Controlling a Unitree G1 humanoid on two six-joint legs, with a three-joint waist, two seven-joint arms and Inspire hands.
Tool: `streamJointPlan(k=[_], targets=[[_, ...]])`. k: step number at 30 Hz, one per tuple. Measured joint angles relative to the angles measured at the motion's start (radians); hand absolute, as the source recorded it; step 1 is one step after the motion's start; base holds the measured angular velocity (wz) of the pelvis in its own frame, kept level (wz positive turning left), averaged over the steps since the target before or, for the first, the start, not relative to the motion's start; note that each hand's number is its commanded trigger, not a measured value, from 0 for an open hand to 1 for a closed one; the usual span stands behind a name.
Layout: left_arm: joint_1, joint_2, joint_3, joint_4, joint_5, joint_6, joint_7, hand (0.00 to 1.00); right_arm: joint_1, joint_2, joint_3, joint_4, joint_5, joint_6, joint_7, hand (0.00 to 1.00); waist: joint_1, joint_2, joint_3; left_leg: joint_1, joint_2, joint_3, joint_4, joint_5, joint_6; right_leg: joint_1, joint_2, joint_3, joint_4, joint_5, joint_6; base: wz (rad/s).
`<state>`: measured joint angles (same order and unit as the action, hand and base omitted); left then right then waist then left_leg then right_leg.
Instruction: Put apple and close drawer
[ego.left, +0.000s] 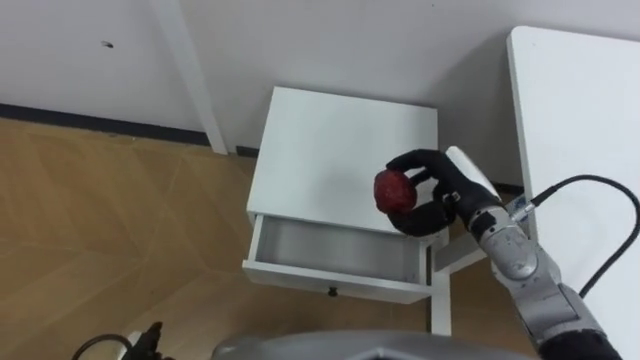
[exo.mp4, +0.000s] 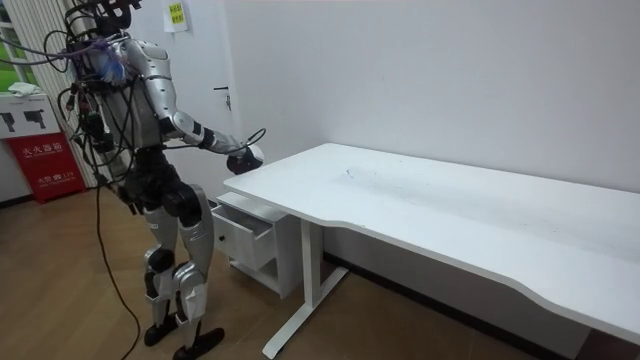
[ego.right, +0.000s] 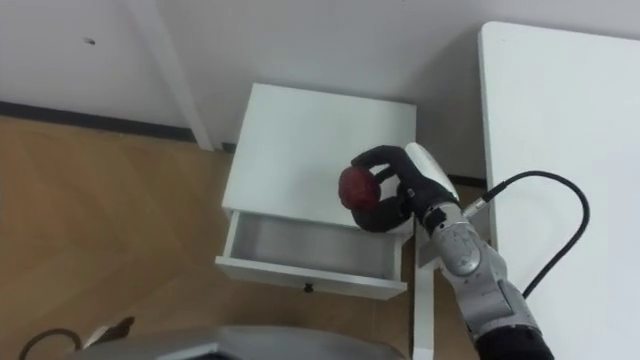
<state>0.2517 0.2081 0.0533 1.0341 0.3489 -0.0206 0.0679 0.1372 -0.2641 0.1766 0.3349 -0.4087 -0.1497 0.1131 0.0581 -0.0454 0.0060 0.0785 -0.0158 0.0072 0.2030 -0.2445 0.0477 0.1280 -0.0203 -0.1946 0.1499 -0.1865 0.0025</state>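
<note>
A dark red apple (ego.left: 393, 189) is held in my right hand (ego.left: 432, 190), whose black fingers curl round it. The hand hangs over the right part of a small white cabinet (ego.left: 330, 150), just behind the back edge of its open drawer (ego.left: 335, 250). The drawer is pulled out toward me and its pale inside looks empty. The same apple (ego.right: 356, 186) and right hand (ego.right: 398, 185) show in the right eye view. In the room view I stand in front of the cabinet (exo.mp4: 250, 235), right hand (exo.mp4: 243, 158) stretched out over it.
A large white desk (ego.left: 580, 130) stands close on the right, its leg (ego.left: 440, 300) beside the drawer's right end. A white upright post (ego.left: 190, 75) rises at the wall behind the cabinet. Wooden floor (ego.left: 100, 220) lies to the left. A red box (exo.mp4: 45, 160) stands behind me.
</note>
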Motion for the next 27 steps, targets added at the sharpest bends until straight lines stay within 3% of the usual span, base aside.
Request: streamJointPlan(k=[6, 7, 8, 9, 27], targets=[[-0.004, -0.001, 0.0, -0.001, 0.0, 0.0, 0.013, 0.0, 0.007, 0.007, 0.001, 0.007, -0.026, 0.0, 0.007, 1.0, 0.001, -0.003, -0.0015, 0.0, -0.001, 0.0, 0.0, 0.0, 0.0, 0.001, -0.006, 0.0, 0.0, 0.0, 0.0, 0.0], [-0.004, -0.003, 0.0, -0.002, -0.001, 0.0, 0.014, 0.0, 0.013, 0.009, 0.003, 0.012, -0.026, 0.001, 0.007, 0.61, 0.001, -0.003, -0.002, 0.0, -0.001, 0.0, 0.0, 0.0, 0.0, 0.002, -0.006, -0.001, 0.0, 0.0, 0.0, 0.0], [-0.004, -0.004, 0.0, -0.003, 0.0, 0.0, 0.016, 0.0, 0.018, 0.009, 0.006, 0.013, -0.026, 0.002, 0.007, 0.04, 0.001, -0.005, -0.0031, 0.0, -0.001, 0.0, 0.0, 0.0, 0.0, 0.002, -0.006, -0.001, 0.0, 0.0, 0.0, 0.0], [-0.004, -0.004, 0.0, -0.003, 0.0, 0.0, 0.017, 0.0, 0.029, 0.009, 0.014, 0.013, -0.026, 0.005, 0.007, 0.0, 0.001, -0.005, -0.003, 0.0, -0.001, 0.0, 0.0, 0.0, 0.0, 0.002, -0.006, -0.002, 0.0, 0.0, 0.0, 0.0], [-0.01, -0.008, -0.049, -0.003, 0.0, 0.0, 0.03, 0.0, 0.048, 0.013, 0.045, 0.046, -0.027, 0.021, 0.013, 0.0, 0.0, -0.009, -0.0032, -0.007, -0.006, 0.002, 0.003, 0.0, 0.001, 0.002, -0.006, -0.005, 0.0, 0.0, 0.0, 0.0]])
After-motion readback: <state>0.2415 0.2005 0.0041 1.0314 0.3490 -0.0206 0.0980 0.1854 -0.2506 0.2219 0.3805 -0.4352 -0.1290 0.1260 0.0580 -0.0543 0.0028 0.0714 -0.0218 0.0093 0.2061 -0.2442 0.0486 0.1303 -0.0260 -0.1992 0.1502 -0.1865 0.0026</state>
